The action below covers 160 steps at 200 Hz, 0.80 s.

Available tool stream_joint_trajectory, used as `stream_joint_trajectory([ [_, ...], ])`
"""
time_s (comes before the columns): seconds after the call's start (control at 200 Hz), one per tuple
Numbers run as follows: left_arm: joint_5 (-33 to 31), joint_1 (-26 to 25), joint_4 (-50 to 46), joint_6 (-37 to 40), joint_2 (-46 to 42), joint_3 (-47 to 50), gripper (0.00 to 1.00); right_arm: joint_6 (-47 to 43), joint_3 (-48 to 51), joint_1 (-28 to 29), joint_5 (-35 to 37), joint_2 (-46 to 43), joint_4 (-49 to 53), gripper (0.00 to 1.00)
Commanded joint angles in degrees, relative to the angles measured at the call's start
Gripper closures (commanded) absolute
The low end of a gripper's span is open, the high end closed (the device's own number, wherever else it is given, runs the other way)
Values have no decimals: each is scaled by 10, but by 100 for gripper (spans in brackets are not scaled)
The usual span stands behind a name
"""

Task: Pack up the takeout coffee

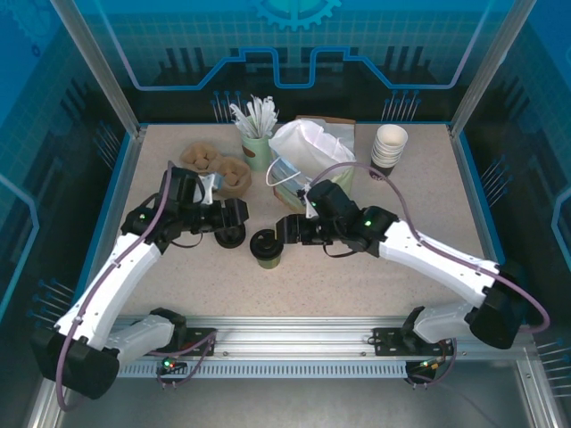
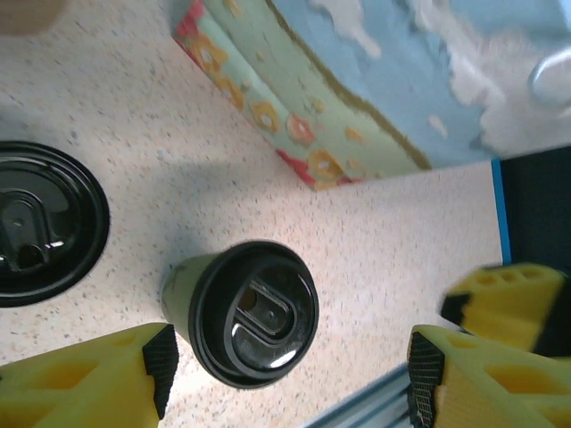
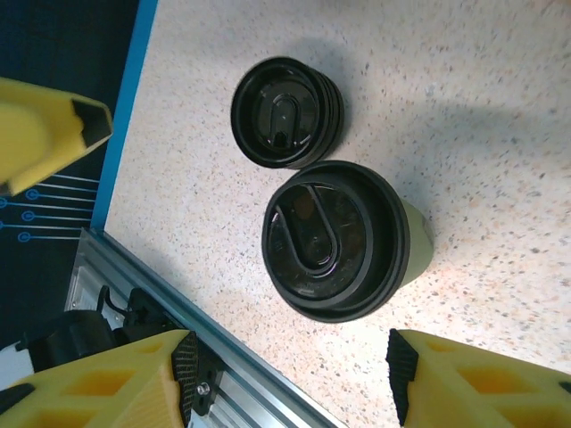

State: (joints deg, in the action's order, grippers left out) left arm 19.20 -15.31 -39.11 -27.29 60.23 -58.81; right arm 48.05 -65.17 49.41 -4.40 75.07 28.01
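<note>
The little coffee cup [image 1: 266, 248] stands upright on the speckled table [image 1: 357, 285], near the middle and a bit toward the arms, with its round black lid pressed on and its olive-brown side just showing beneath. The two arms reach in toward it from either side. The left gripper [image 2: 285, 383] has its yellow fingers [image 2: 89, 383] spread wide and grasps nothing. The cup sits just ahead of them and nearer the one finger, and I cannot tell whether that finger brushes it. The right gripper [image 3: 290, 374] is likewise released, its jaws well apart and empty, with the cup just beyond its fingertips. A small stack of black lids sits on the table just beside the cup, on the left arm's side. Farther back lies a patterned bag [image 2: 357, 98] in blue and pale green, and toward the far right corner a stack of paper cups [image 1: 389, 147] stands well apart from the coffee
</note>
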Motion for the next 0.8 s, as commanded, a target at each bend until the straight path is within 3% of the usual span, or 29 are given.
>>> stream_joint_trajectory([
  [0.0,-35,29,27,-41,-10,-15,29,-35,-31,6,28,-39,67,40],
  [0.285,-72,120,142,-130,29,18,29,-82,-29,-47,23,-132,118,40],
  [0.55,-101,148,216,-153,126,1,33,-97,26,-160,-58,-227,128,41],
  [0.795,-105,170,254,-168,217,-27,36,-110,61,-253,-152,-252,121,41],
])
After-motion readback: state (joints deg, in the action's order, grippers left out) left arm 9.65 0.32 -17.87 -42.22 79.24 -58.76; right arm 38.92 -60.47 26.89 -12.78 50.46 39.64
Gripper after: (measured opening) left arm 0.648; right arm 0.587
